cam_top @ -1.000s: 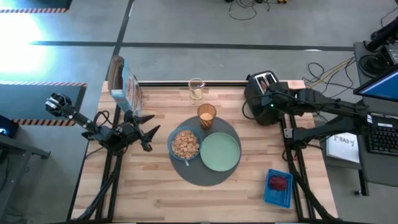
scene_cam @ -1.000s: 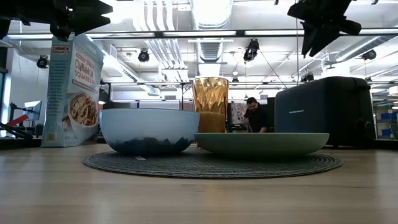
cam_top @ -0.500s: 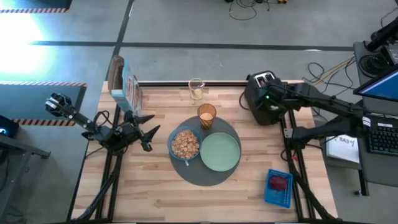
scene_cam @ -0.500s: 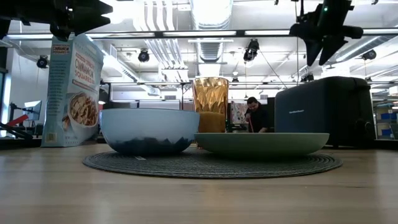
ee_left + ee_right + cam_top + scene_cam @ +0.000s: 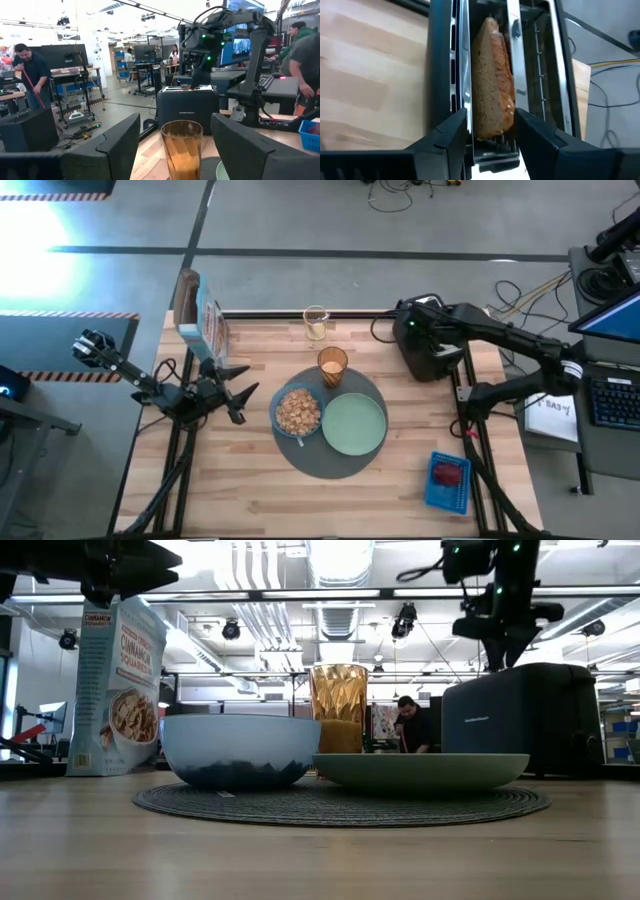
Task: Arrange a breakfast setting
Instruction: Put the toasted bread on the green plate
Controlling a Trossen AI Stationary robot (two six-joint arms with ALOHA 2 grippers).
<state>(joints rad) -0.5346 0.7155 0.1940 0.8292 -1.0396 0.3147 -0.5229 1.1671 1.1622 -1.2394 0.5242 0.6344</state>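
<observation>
Toast slice [image 5: 492,80] between right claw [image 5: 490,131] fingers

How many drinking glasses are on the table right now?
2. The amber tumbler stands on the far edge of the round mat, behind the pale-green plate. A clear glass holding pale liquid stands at the table's far edge. None seem hidden.

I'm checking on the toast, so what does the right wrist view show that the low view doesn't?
Only the right wrist view shows the toast slice standing in the toaster's slot, between the right end effector's open fingers. Only the low view shows the blue bowl, pale-green plate, amber tumbler and cereal box. Both show the toaster.
</observation>
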